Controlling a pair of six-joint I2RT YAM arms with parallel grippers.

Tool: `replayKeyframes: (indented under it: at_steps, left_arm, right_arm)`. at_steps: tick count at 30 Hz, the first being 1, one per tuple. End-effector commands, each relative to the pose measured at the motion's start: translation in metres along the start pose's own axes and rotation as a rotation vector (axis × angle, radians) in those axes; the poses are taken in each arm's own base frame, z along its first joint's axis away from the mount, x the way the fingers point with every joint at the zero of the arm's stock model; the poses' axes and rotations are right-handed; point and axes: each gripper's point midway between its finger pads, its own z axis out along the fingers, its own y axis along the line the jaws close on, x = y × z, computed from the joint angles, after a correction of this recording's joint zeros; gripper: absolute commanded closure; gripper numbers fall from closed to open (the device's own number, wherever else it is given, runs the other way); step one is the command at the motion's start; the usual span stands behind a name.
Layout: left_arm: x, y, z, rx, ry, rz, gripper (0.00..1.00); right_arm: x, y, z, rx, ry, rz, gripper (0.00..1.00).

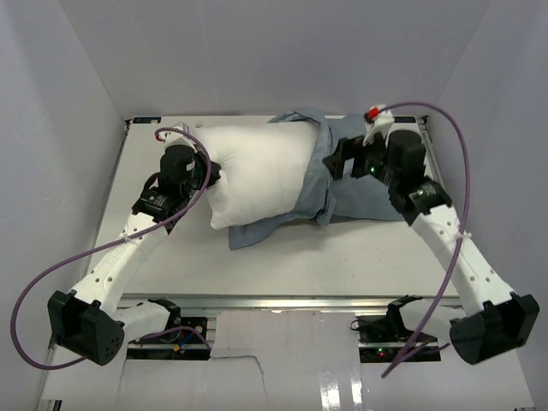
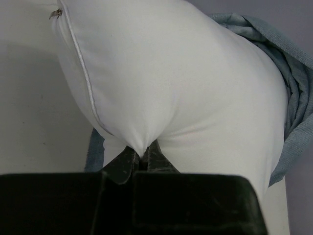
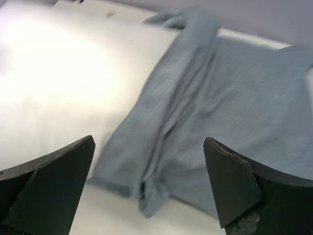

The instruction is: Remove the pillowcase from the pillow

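The pillow (image 1: 257, 175) is lying on the far half of the tabletop (image 1: 282, 257). Its long axis is running left to right, with its bare white end pointing toward the left arm. The left tool (image 2: 142, 157) is pinching that end, its 2 fingers (image 2: 124, 166) closing tight on a tuck of white fabric. The pillowcase (image 1: 364, 193), grey-blue side showing, is bunching around the pillow's right end and spreading flat toward the right edge. A strip of it is peeking out under the pillow's near side. The right tool (image 3: 149, 142) is hovering over the cloth with its jaws standing wide, gripping nothing.
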Motion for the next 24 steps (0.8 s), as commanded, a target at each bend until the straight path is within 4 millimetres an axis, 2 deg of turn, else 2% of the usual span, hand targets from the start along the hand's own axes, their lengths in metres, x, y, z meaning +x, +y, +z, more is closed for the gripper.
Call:
replayKeyframes:
  at_steps: [1,2,3,5,6,9,10,11,13,15,16,17,18,19,20,22,24]
  left_arm:
    - [-0.042,-0.029,-0.011,0.088,-0.111,-0.038,1.00]
    - [-0.043,-0.030,-0.012,0.095,-0.109,-0.040,1.00]
    - [-0.042,-0.031,-0.013,0.097,-0.107,-0.041,1.00]
    - [-0.042,-0.033,-0.014,0.111,-0.105,-0.044,1.00]
    - [-0.042,-0.034,-0.015,0.118,-0.103,-0.046,1.00]
    - [-0.041,-0.037,-0.018,0.135,-0.096,-0.047,1.00]
    - [-0.039,-0.036,-0.018,0.136,-0.092,-0.046,1.00]
    - [-0.038,-0.036,-0.018,0.138,-0.090,-0.046,1.00]
    - [-0.037,-0.035,-0.019,0.138,-0.092,-0.047,1.00]
    - [-0.039,-0.037,-0.020,0.145,-0.094,-0.048,1.00]
    - [-0.039,-0.038,-0.020,0.150,-0.090,-0.048,1.00]
    - [-0.041,-0.040,-0.021,0.154,-0.093,-0.048,1.00]
    - [-0.041,-0.040,-0.021,0.155,-0.094,-0.048,1.00]
    - [-0.042,-0.041,-0.021,0.155,-0.094,-0.047,1.00]
    - [-0.045,-0.042,-0.023,0.158,-0.100,-0.048,1.00]
    - [-0.046,-0.042,-0.023,0.154,-0.103,-0.045,1.00]
    - [-0.049,-0.043,-0.024,0.153,-0.107,-0.043,1.00]
  right_arm:
    - [0.067,0.031,-0.007,-0.042,0.066,0.019,0.02]
    - [0.079,0.040,-0.011,-0.056,0.082,0.030,0.02]
    - [0.100,0.054,-0.014,-0.061,0.115,0.014,0.02]
    - [0.112,0.064,-0.022,-0.056,0.122,0.008,0.01]
    - [0.126,0.071,-0.022,-0.055,0.145,0.009,0.01]
    - [0.141,0.081,-0.017,-0.064,0.151,0.013,0.01]
    - [0.154,0.080,-0.011,-0.058,0.179,0.013,0.01]
    - [0.154,0.082,-0.006,-0.060,0.167,0.016,0.01]
    - [0.167,0.081,0.006,-0.028,0.193,0.022,0.00]
    - [0.166,0.083,0.019,-0.017,0.178,0.033,0.00]
    - [0.179,0.081,0.029,0.000,0.217,0.034,0.00]
    - [0.176,0.083,0.035,0.005,0.213,0.036,0.00]
    - [0.187,0.082,0.044,0.022,0.240,0.031,0.00]
    - [0.190,0.081,0.049,0.042,0.245,0.031,0.00]
    - [0.190,0.081,0.054,0.059,0.245,0.040,0.05]
    - [0.206,0.075,0.064,0.112,0.280,0.031,0.10]
    - [0.208,0.069,0.071,0.161,0.282,0.037,0.30]
